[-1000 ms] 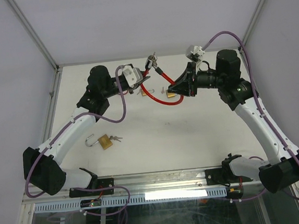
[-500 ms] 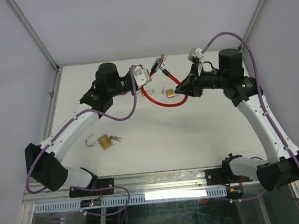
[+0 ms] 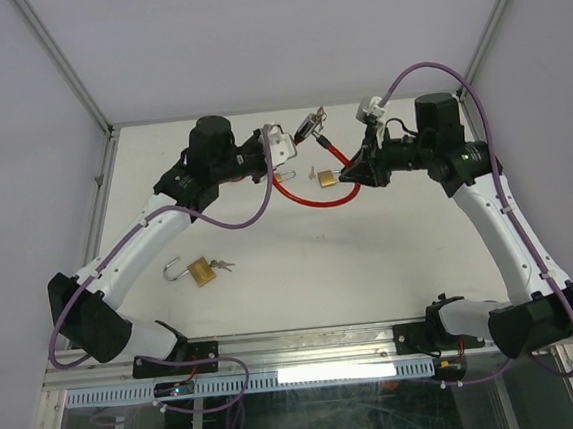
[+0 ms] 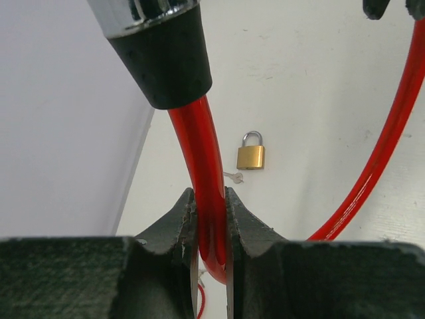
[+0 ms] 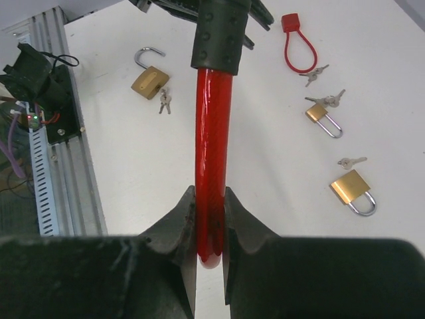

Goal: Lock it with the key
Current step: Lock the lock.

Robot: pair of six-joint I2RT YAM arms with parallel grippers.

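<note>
Left end effector (image 4: 209, 199) and right end effector (image 5: 209, 199) were each clamped on the red cable lock (image 5: 212, 133), held aloft over the worktop (image 3: 371, 257) between them; its chrome head (image 4: 143, 13) was cut off at the frame edge, brass padlock (image 4: 251, 156) markings too small to read.

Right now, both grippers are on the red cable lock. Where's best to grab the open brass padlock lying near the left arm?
I'd take the open brass padlock by its blocky body, from straight above: it lies flat on the white table. Close across the near and far edges; in the top view the open shackle takes its left end, the small keys its right.
</note>
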